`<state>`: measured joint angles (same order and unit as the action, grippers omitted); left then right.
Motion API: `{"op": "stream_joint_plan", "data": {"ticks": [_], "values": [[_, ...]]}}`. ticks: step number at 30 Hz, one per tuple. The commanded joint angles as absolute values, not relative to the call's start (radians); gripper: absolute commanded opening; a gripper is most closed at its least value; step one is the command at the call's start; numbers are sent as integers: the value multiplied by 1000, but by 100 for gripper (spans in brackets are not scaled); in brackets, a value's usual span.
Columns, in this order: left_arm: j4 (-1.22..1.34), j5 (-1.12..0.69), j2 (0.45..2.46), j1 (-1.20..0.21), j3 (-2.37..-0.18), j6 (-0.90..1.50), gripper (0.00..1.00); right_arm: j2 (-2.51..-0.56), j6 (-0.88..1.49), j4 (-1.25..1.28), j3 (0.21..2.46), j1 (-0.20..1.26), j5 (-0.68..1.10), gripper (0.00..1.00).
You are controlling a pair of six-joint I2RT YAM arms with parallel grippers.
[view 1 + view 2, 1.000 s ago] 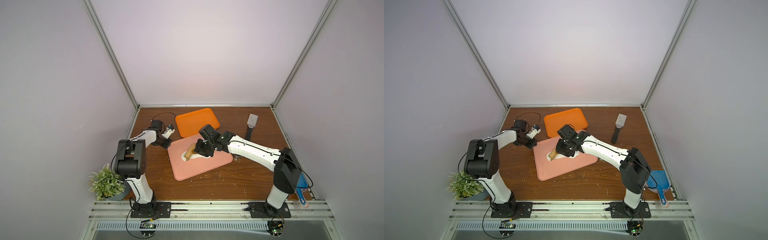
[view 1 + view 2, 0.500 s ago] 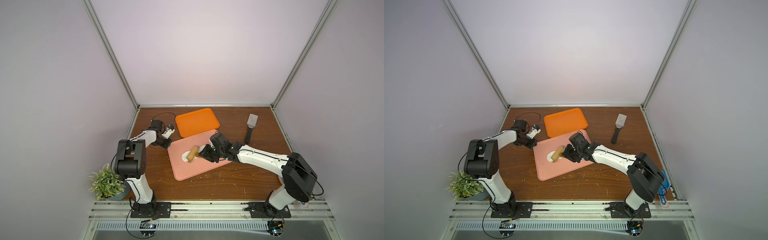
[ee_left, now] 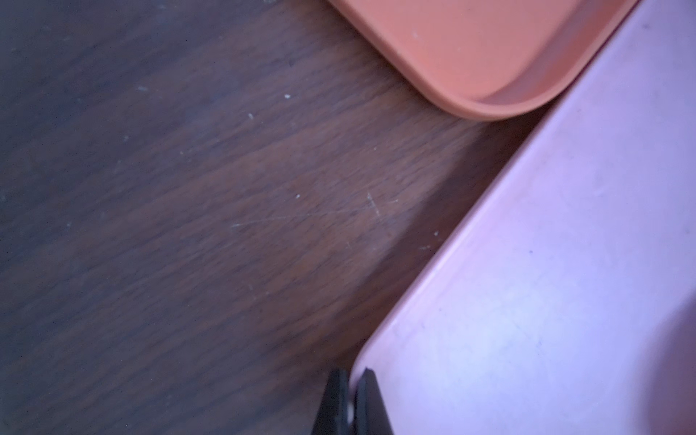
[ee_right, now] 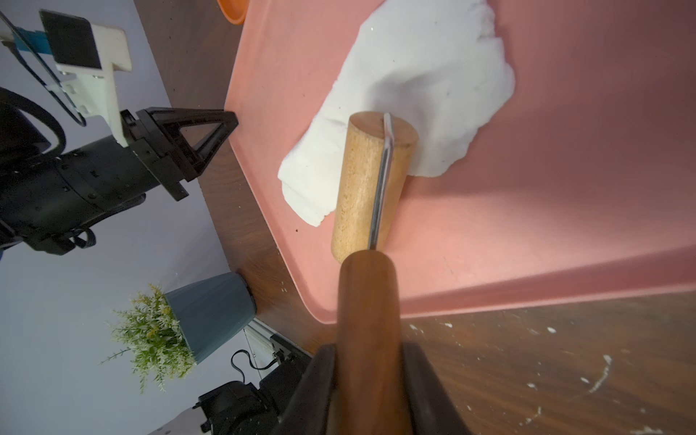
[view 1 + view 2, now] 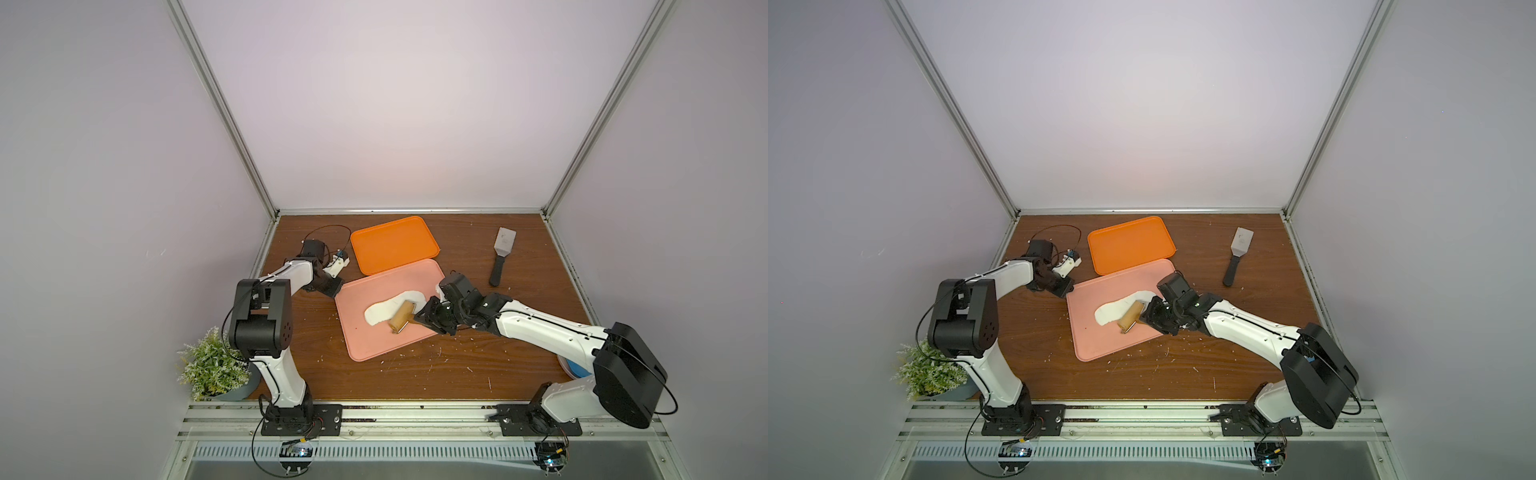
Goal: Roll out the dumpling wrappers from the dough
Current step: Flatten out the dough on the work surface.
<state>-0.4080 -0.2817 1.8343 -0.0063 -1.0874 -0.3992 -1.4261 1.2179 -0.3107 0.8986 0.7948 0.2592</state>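
My right pincer [image 4: 369,348] is clamped on the dark handle [image 4: 367,301] of the wooden roller [image 4: 371,180]. Its drum lies half on the dough [image 4: 414,86] and half on bare tray. My left pincer [image 3: 351,380] is closed tight on the far left corner of the pink tray [image 5: 374,345], pinning it to the desk [image 5: 415,374].

The dough is a long, uneven white sheet across the middle of the pink tray, running toward the tray's far right corner. No round dumpling wrappers show anywhere yet, so I judge the flattening to be unfinished.

The sheet looks soft and light, likely tacky. I expect it to stretch, wrinkle or tear if pinched, and to cling to the drum. I would not grip it at all. I press it through the roller, and anything cut from it is best lifted by sliding under an edge, perhaps with the spatula [image 5: 503,255] near the desk's far right corner.

The drum hides the dough beneath it, so I cannot judge the thickness there. In both top views my right arm covers the tray's right edge. The left wrist view is blurred and shows only the tray corner, bare wood and a corner of the orange tray [image 3: 470,49]. Something blue [image 5: 577,368] near the desk's right edge is mostly hidden under my right arm.
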Motion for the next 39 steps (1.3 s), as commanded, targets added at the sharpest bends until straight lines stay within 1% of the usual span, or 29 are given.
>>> {"op": "stream_joint_plan", "data": {"ticks": [1, 4, 8, 12, 15, 19, 24, 27, 31, 36, 39], "values": [[-425, -142, 1962, -11, -1008, -383, 0, -1443, 1222, -719, 914, 781, 129, 0], [-428, -148, 1961, -11, -1008, -385, 0, -1463, 1181, -752, 1028, 780, 104, 0], [-432, -163, 1959, -12, -1008, -388, 0, -1508, 1124, -732, 1177, 791, 131, 0], [-432, -170, 1960, -12, -1008, -389, 0, -1545, 1108, -694, 1341, 838, 120, 0], [-433, -169, 1963, -11, -1009, -389, 0, -1587, 1123, -663, 1417, 867, 122, 0], [-433, -168, 1965, -11, -1009, -388, 0, -1619, 1214, -611, 1443, 898, 82, 0], [-433, -169, 1963, -12, -1008, -390, 0, -1621, 1455, -580, 1421, 953, -120, 0], [-432, -169, 1965, -12, -1009, -388, 0, -1631, 1563, -558, 1426, 979, -201, 0], [-433, -169, 1968, -12, -1008, -389, 0, -1672, 1634, -570, 1465, 984, -195, 0], [-433, -170, 1967, -11, -1011, -388, 0, -1761, 1663, -610, 1555, 989, -148, 0], [-433, -170, 1965, -11, -1008, -388, 0, -1799, 1667, -590, 1578, 990, -125, 0]]}}
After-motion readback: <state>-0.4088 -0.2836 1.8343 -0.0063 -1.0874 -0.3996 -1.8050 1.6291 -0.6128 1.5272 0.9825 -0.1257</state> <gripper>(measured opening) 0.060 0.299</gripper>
